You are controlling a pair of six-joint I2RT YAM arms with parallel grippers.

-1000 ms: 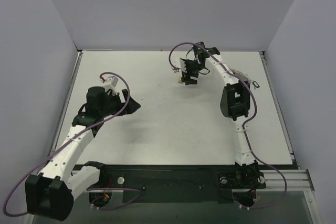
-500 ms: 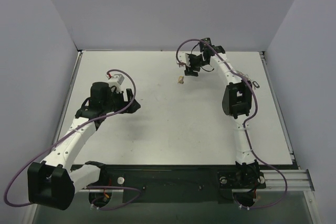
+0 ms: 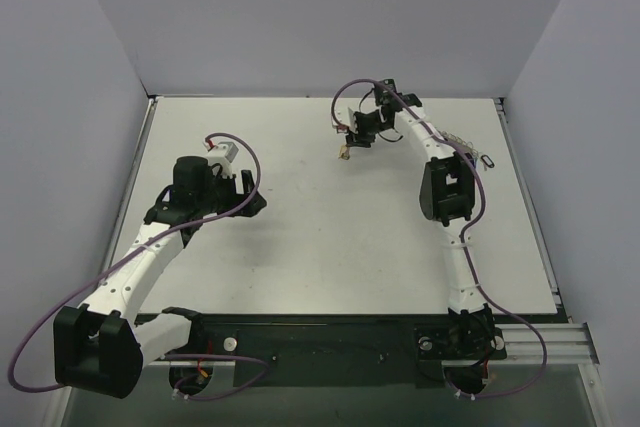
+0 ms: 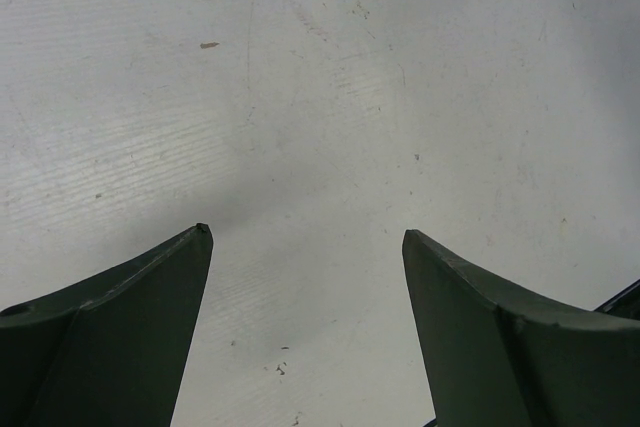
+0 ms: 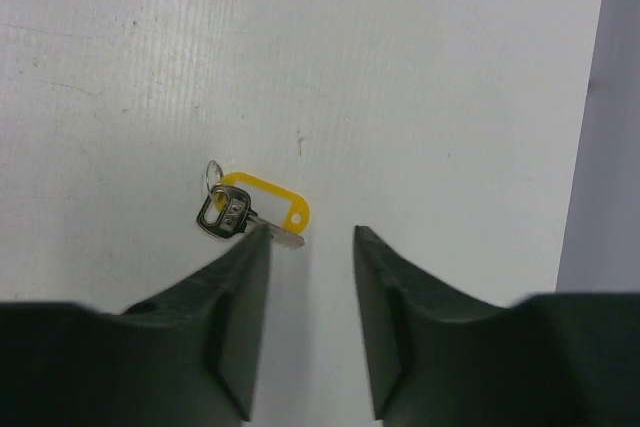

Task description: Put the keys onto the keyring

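One of the keys (image 5: 222, 215), silver with a yellow plastic tag (image 5: 268, 203) and a tiny split ring, lies flat on the white table; from above it is a small yellow speck (image 3: 344, 154). My right gripper (image 5: 311, 232) hovers just beside it, open at a medium gap with nothing between the fingers. Its left fingertip (image 5: 255, 247) overlaps the key's blade in view. The keyring (image 3: 480, 155), silvery with a short chain, lies near the table's right edge behind the right arm. My left gripper (image 4: 306, 233) stands wide open over bare table at mid-left (image 3: 255, 197).
Purple cables loop off both wrists (image 3: 345, 97). The right arm's black elbow (image 3: 445, 192) hangs over the right half of the table. Grey walls close in the table on three sides.
The right gripper drew back slightly from the key, leaving it lying on the table, and its jaws narrowed. The left arm shifted a little and stays open.
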